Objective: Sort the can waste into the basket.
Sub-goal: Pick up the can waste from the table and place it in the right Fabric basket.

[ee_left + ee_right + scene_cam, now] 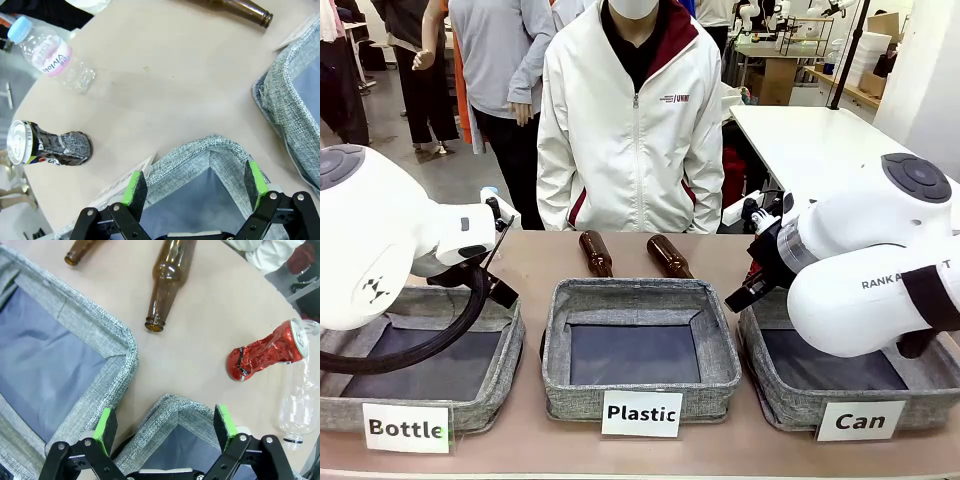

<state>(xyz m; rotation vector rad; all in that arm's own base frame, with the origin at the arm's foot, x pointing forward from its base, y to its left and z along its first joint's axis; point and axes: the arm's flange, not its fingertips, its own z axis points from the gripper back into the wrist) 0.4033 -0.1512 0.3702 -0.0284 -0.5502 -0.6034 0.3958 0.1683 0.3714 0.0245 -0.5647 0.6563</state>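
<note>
Both my left gripper [195,179] and right gripper [165,421] are hanging open; the red can [262,352] and black can [50,145] are standing near table [190,90] edges.

Tally by kind
Three grey baskets: Bottle basket [470,400], Plastic basket [570,395], Can basket [780,400]. Two brown glass bottles [595,253] [668,256]. Two crushed cans: red can [262,352], black can [55,145]. Two clear plastic bottles [50,52] [300,390].

The crushed shiny red metal can [264,354] stands upright on the table, near but clear of one corner of the grey felt-like rectangular basket [782,398]. The basket stands upright, has a dark base and carries a white "Can" card. The dented black metal can [52,145], silver-topped, stands upright on the table.
</note>
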